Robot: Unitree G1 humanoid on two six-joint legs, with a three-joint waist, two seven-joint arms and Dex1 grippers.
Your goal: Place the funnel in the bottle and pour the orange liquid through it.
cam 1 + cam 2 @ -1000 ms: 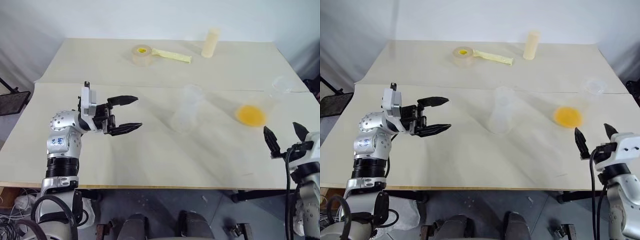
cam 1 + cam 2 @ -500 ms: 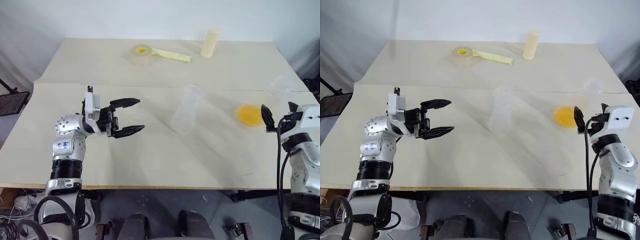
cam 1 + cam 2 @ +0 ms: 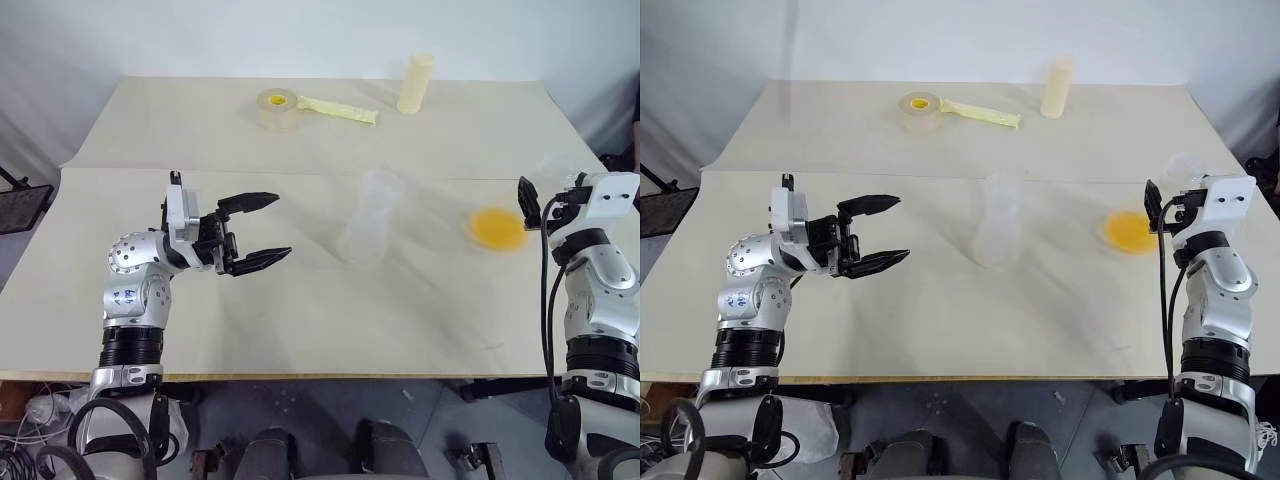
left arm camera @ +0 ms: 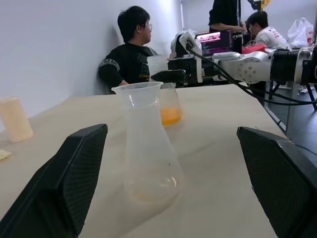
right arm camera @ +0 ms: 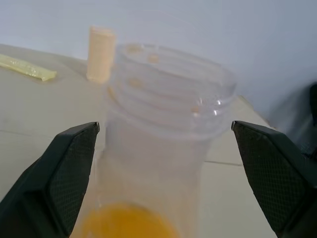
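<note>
The table (image 3: pixel 300 320) takes up most of the space, a broad cream top with a seam running across it.

The left gripper (image 3: pixel 280 226) hovers over the table's left half. Its two black fingers are spread wide with nothing between them, and they point across at the bottle (image 3: pixel 368 215), well short of it. The right gripper (image 3: pixel 538 200) is up at the table's right edge. Its fingers are also spread as wide as they go and close on nothing. From its wrist, the jar (image 5: pixel 163 148) stands right in front, between the two fingers, but I cannot tell whether either finger touches it.

That jar is a wide clear vessel with a threaded open mouth, and the orange liquid (image 3: pixel 498 228) sits in the bottom of it. The bottle stands upright and alone near the middle of the table. It is frosted, broad at the base and narrow at the neck, with the funnel sitting in its mouth.

At the far edge stands a cream cylinder (image 3: pixel 415 83). To its left lies a tape roll (image 3: pixel 277 108) with a yellow strip (image 3: pixel 340 110) beside it.

A faint clear shape just beyond the right gripper is the top of the jar, though it is hard to make out.

Past the table, a person (image 4: pixel 130 54) in a dark top sits by the wall.
</note>
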